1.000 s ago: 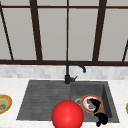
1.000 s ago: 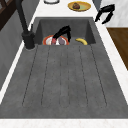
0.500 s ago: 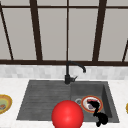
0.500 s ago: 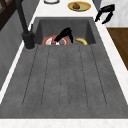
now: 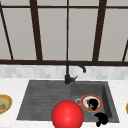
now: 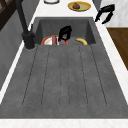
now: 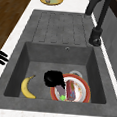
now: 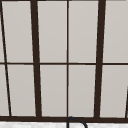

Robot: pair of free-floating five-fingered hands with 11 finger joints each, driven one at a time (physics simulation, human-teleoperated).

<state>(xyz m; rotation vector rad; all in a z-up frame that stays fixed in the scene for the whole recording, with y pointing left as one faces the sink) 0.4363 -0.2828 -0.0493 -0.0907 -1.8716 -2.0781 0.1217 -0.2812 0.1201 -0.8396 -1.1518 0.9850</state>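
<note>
Window [image 5: 67, 32] with dark bars behind a white counter [image 5: 10, 87]; a dark grey sink [image 5: 45, 95] is set into it, with a black faucet [image 5: 68, 75] at 12 o'clock of the sink in the front view.

The basin takes the right part of the sink. A red-rimmed plate [image 5: 86, 98] lies on its floor with food scraps on it; in the right side view the plate [image 7: 79, 92] sits at 5 o'clock of the basin.

The left hand [image 5: 93, 102] is down on the plate. In the left side view it [image 6: 65, 32] stands over the plate's right part. I cannot tell whether it is gripping anything.

The right hand [image 5: 101, 118] hangs at 5 o'clock of the plate, over the sink's front edge, well apart from the plate. Its fingers [image 7: 0, 57] are straight and spread, and it holds nothing.

A banana [image 7: 27, 87] lies on the basin floor at 9 o'clock of the plate in the right side view, apart from it.

A red ball [image 5: 67, 115] fills the foreground at 6 o'clock in the front view. A yellow bowl [image 5: 3, 103] sits on the counter at 9 o'clock.
</note>
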